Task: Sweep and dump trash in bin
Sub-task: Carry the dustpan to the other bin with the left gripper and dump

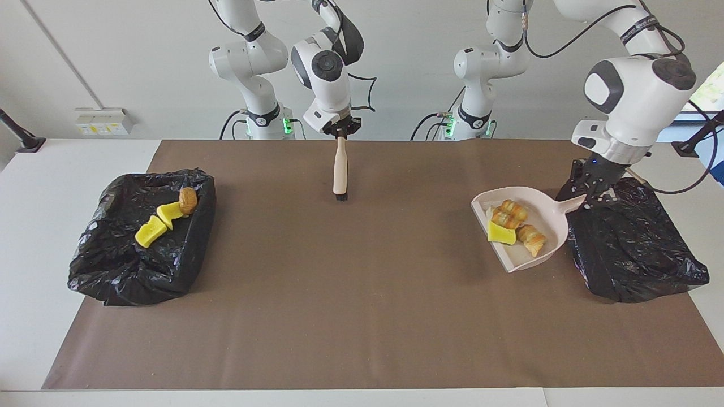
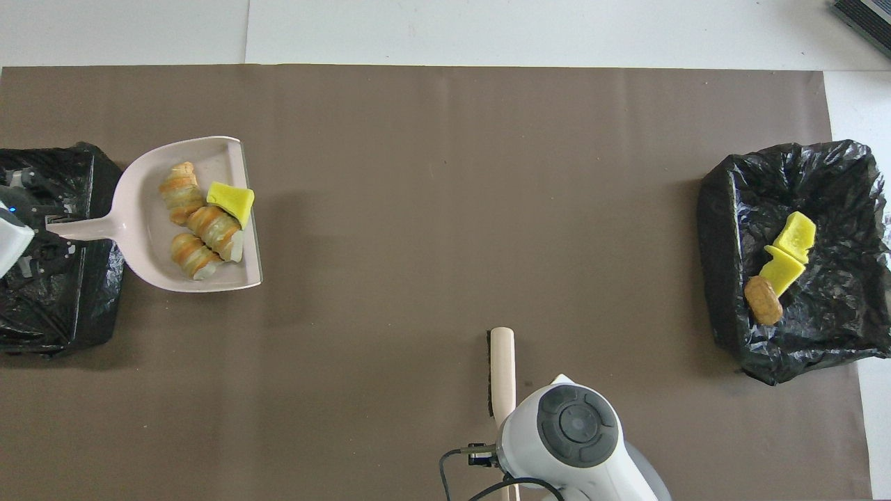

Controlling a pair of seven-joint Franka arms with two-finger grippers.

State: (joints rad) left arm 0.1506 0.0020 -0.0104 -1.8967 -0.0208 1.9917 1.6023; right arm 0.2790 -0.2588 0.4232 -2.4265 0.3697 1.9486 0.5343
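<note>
1. Done: the left gripper (image 1: 591, 195) grips the dustpan (image 1: 546, 240), which carries 4 pieces of trash (image 1: 512, 223) beside the bin (image 1: 633, 249).
2. The right gripper (image 1: 340, 133) clamps the brush (image 1: 340, 175) above the desk (image 1: 362, 316).
3. Left: dumping.

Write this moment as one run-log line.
left gripper: holds loaded dustpan raised beside bin | right gripper: holds brush | dump: pending

The left tool (image 1: 594, 195) is raised and clamped shut at the left arm's end of the worktop; the right tool (image 1: 340, 131) points down, closed, close to the robots.
</note>
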